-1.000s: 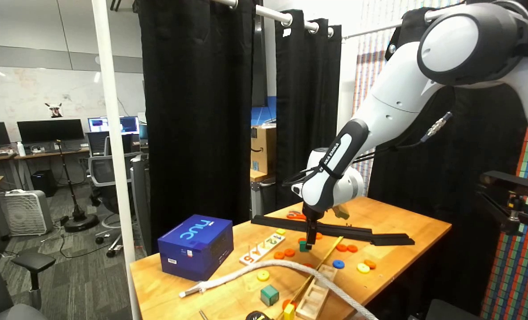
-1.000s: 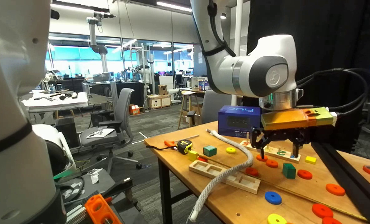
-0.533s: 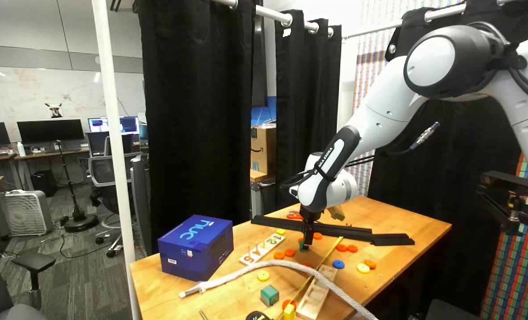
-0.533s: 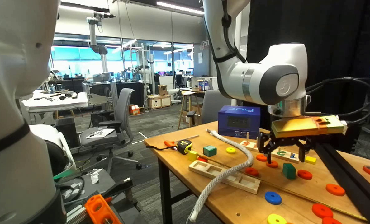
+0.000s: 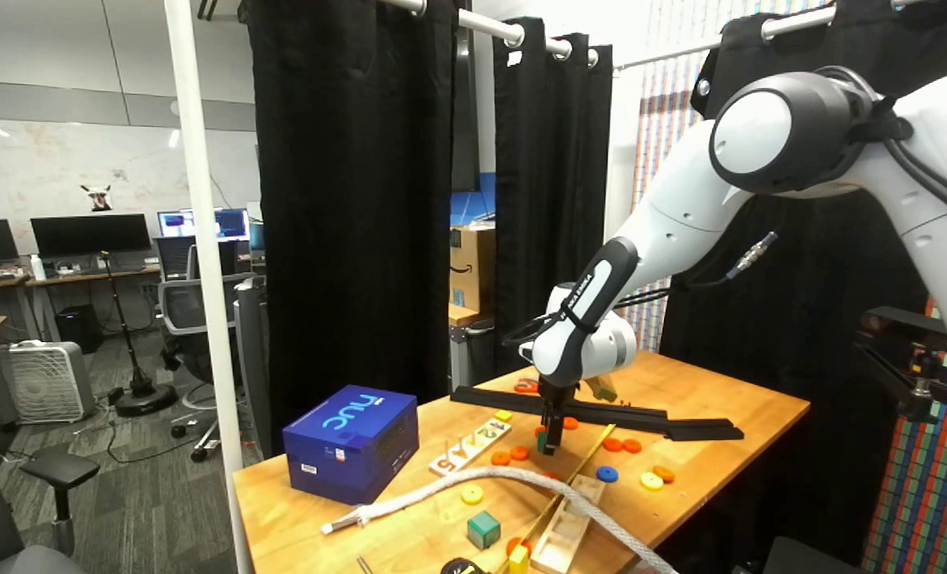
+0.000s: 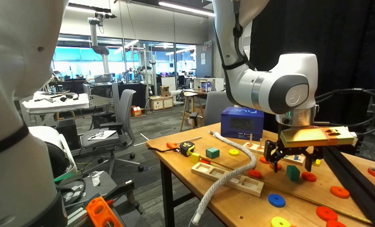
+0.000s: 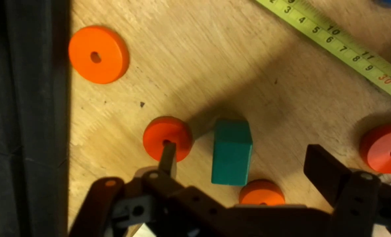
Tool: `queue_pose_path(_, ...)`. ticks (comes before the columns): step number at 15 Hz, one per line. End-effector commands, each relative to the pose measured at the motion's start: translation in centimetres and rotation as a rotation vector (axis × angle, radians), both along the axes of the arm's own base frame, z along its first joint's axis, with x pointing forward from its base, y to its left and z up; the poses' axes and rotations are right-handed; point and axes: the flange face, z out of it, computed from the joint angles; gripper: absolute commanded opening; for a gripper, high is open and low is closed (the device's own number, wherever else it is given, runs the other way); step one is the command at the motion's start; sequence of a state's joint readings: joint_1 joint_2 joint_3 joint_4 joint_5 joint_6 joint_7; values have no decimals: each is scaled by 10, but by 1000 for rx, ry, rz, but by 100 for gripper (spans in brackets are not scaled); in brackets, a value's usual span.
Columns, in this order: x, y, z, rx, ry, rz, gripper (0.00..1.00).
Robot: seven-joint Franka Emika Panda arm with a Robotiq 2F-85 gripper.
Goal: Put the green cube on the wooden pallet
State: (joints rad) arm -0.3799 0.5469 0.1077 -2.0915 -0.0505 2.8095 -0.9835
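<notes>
The green cube [image 6: 292,173], a dark green block, stands on the table among orange discs. In the wrist view the green cube [image 7: 231,161] lies between the two fingers, nearer the left one, touching neither. My gripper [image 6: 292,170] is open and empty, its fingertips low over the table around the cube. In an exterior view my gripper [image 5: 552,448] hides most of the green cube [image 5: 541,441]. The wooden pallet [image 6: 249,189], a pale tray with square recesses, lies near the table edge with a rope across it. It also shows in an exterior view [image 5: 563,550].
A second green block [image 6: 212,153] stands beyond the pallet. A white rope [image 6: 220,183] crosses the pallet. A measuring tape strip [image 7: 333,39], orange discs [image 7: 98,54], black rails [image 6: 348,179], a number board [image 5: 469,450] and a blue box [image 5: 351,442] are around.
My gripper has come down towards the green cube, moving rightward in an exterior view, and its fingers have stayed open. The cube and pallet have not moved.
</notes>
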Motion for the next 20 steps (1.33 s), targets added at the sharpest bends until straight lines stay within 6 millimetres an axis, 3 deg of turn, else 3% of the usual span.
queue_pose_path(1, 10, -5, 2, 17, -3, 12, 100)
queue_pose_path(4, 11, -7, 0, 19, 1, 12, 100)
queue_pose_path(7, 12, -8, 0, 21, -2, 13, 65)
queue_pose_path(11, 12, -9, -1, 20, -5, 17, 33)
queue_pose_path(13, 12, -9, 0, 15, -4, 18, 22)
queue_pose_path(15, 12, -9, 2, 21, 5, 17, 18)
queue_pose_path(20, 2, -5, 18, 148, 157, -55, 21)
